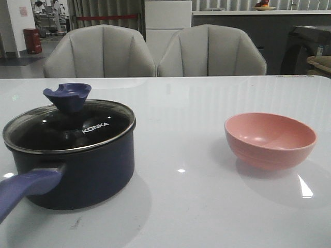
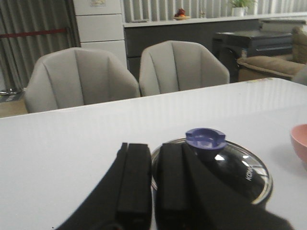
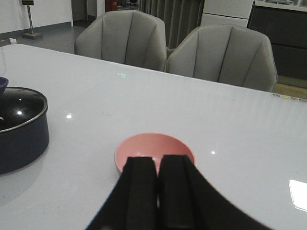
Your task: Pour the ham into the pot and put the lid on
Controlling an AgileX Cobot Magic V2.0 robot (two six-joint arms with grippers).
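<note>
A dark navy-blue round saucepan (image 1: 72,165) sits on the white bench (image 1: 181,206) with its dark glass steel-rimmed lid (image 1: 67,126) already on, well apart from an empty-looking pink round bowl (image 1: 270,139); no ham is visible. The left claw (image 2: 152,187) and right claw (image 3: 157,191) are both pressed nearly together, holding nothing. The task looks finished, so the best move is probably to keep both claws clear.
</note>
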